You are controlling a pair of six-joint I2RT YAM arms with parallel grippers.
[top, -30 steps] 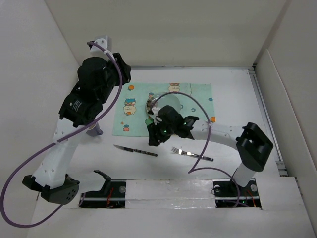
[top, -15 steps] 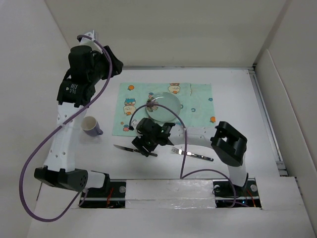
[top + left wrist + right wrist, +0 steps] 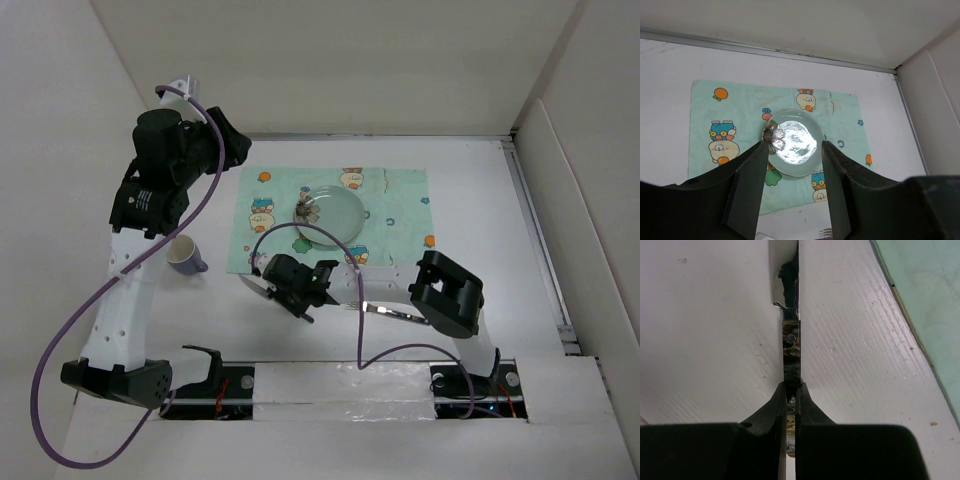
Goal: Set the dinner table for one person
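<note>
The dinner table (image 3: pixel 470 200) is a white surface carrying a mint-green cartoon placemat (image 3: pixel 400 195). On the placemat sits a glass plate (image 3: pixel 335 215) with a small flower ornament (image 3: pixel 305 210) at its rim. My right gripper (image 3: pixel 292 285) is low on the table just below the placemat, shut on the dark handle of a knife (image 3: pixel 791 347); the blade (image 3: pixel 252 284) points left. My left gripper (image 3: pixel 232 145) hangs open high over the table, and its wrist view looks down on the plate (image 3: pixel 801 157) between the empty fingers (image 3: pixel 747 190).
A fork (image 3: pixel 392 313) lies on the table right of the knife. A lavender cup (image 3: pixel 185 257) stands left of the placemat. White walls close in the table at the back and both sides. Purple cables loop off both arms.
My right gripper moved from the plate down and left to the knife and shut on its handle. The left arm came down a little, with its jaws wider apart.
</note>
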